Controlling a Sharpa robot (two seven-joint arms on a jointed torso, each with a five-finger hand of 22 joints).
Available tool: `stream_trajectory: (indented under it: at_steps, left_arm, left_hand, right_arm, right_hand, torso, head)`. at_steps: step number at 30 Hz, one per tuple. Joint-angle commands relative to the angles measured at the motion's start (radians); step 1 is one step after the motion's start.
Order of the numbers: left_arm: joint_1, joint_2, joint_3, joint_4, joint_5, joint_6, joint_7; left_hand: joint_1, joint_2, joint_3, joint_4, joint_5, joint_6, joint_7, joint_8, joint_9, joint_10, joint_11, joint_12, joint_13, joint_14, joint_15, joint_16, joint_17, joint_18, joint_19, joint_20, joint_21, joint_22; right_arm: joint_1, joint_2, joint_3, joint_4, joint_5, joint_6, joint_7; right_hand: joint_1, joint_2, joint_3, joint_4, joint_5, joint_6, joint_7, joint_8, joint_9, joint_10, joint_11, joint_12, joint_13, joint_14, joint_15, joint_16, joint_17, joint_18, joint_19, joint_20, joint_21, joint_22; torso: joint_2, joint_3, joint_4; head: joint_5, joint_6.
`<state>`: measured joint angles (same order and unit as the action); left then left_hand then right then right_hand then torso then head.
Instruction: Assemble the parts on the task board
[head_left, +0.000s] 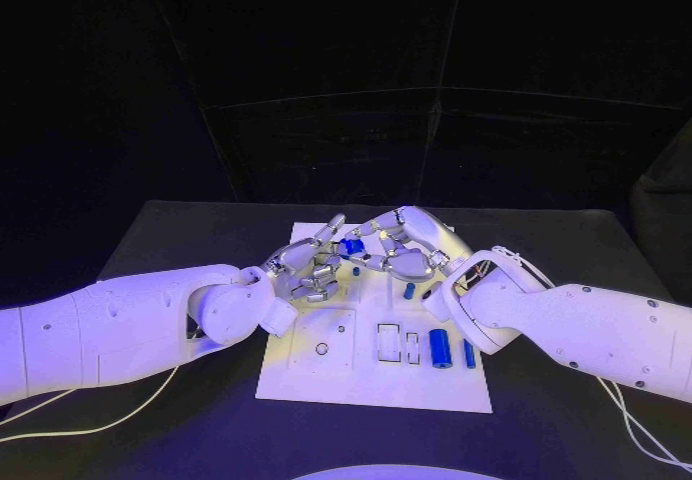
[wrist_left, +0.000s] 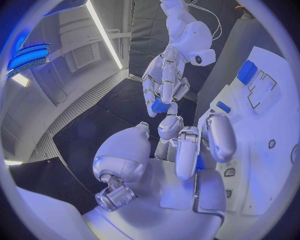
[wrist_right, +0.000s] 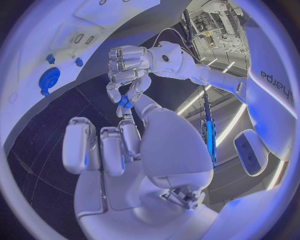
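- Nearest my head camera was the near edge of the task board (head_left: 368, 395), a white plate on the black table (head_left: 173, 230).
- On the left, my left hand (head_left: 306, 272) hovered over the board's back left part, fingers curled upward. Its fingertips met those of the other hand around a small blue part (head_left: 351, 245); I could not tell how much of the grip was its own.
- At centre, that blue part was lifted above the board, caught between the two sets of fingertips. The left wrist view showed it (wrist_left: 160, 106) against the right hand's fingers (wrist_left: 164, 82).
- Rightward, my right hand (head_left: 408, 243) was bunched, pinching the same part.
- Further right on the board lay more blue parts (head_left: 438, 347), beside the rectangular cut-outs (head_left: 389, 342).
- My worry: this looked like a hand-over or a mating in mid-air. If either hand let go before the other held firmly, the part would drop and could roll off the plate. Squeezing unevenly could twist it out of line, and the crowded fingers might collide.
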<state>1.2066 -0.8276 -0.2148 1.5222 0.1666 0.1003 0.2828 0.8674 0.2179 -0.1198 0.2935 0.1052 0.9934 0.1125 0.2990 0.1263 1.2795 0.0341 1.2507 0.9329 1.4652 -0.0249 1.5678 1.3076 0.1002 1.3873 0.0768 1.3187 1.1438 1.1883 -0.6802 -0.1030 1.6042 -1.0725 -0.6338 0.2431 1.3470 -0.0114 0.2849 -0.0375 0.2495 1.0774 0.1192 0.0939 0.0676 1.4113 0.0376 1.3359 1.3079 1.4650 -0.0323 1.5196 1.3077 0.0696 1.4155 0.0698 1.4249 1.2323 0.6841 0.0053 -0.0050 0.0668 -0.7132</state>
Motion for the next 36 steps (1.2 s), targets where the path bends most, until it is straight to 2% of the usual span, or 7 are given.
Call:
stream_trajectory:
  at_steps: [1, 19, 36]
  left_arm:
    - [0.002, -0.002, 0.002, -0.001, 0.005, 0.018, 0.013]
    - [0.002, -0.014, 0.002, 0.001, 0.005, 0.021, 0.018]
    - [0.002, -0.018, 0.002, -0.008, 0.005, 0.006, 0.012]
  left_hand:
    - [0.003, 0.01, -0.008, -0.001, 0.003, 0.008, -0.002, 0.004, 0.002, 0.007, -0.002, 0.003, 0.001, 0.106, -0.009, 0.003, 0.263, -0.013, 0.005, -0.001, 0.004, 0.001]
    - [0.024, 0.015, -0.011, -0.005, 0.004, 0.011, -0.003, 0.003, 0.006, 0.011, -0.004, 0.003, 0.006, 0.106, -0.011, 0.003, 0.263, -0.014, 0.007, -0.004, 0.008, 0.007]
    - [0.048, 0.015, -0.013, -0.007, 0.004, 0.01, -0.004, 0.0, 0.01, 0.011, -0.004, 0.0, 0.005, 0.106, -0.012, 0.003, 0.263, -0.013, 0.005, -0.005, 0.008, 0.005]
  right_arm:
    - [0.001, -0.005, 0.0, 0.0, 0.005, -0.008, -0.003]
    - [0.001, -0.021, 0.0, -0.01, 0.007, 0.002, -0.019]
    - [0.001, -0.033, 0.0, 0.01, 0.018, -0.011, -0.012]
  right_hand:
    - [-0.005, 0.01, 0.006, -0.002, 0.0, 0.016, 0.004, 0.006, 0.003, 0.004, 0.0, 0.004, 0.032, 0.088, -0.002, 0.006, 0.18, -0.004, 0.008, 0.002, 0.006, 0.001]
    - [-0.01, 0.007, 0.007, -0.002, -0.006, 0.018, 0.004, 0.006, 0.004, 0.004, 0.0, 0.004, 0.032, 0.088, -0.003, 0.005, 0.18, -0.004, 0.008, 0.002, 0.006, 0.001]
    - [-0.017, 0.004, 0.007, 0.0, -0.015, 0.022, 0.003, 0.007, 0.004, 0.004, -0.001, 0.004, 0.032, 0.087, -0.003, 0.005, 0.179, -0.003, 0.008, 0.002, 0.006, 0.001]
  torso:
    - [0.0, -0.0001, 0.0002]
    - [0.0, -0.0007, 0.0002]
    - [0.0, 0.0, -0.0003]
  head:
    - [-0.001, -0.001]
    - [-0.002, -0.007]
    - [-0.002, -0.01]
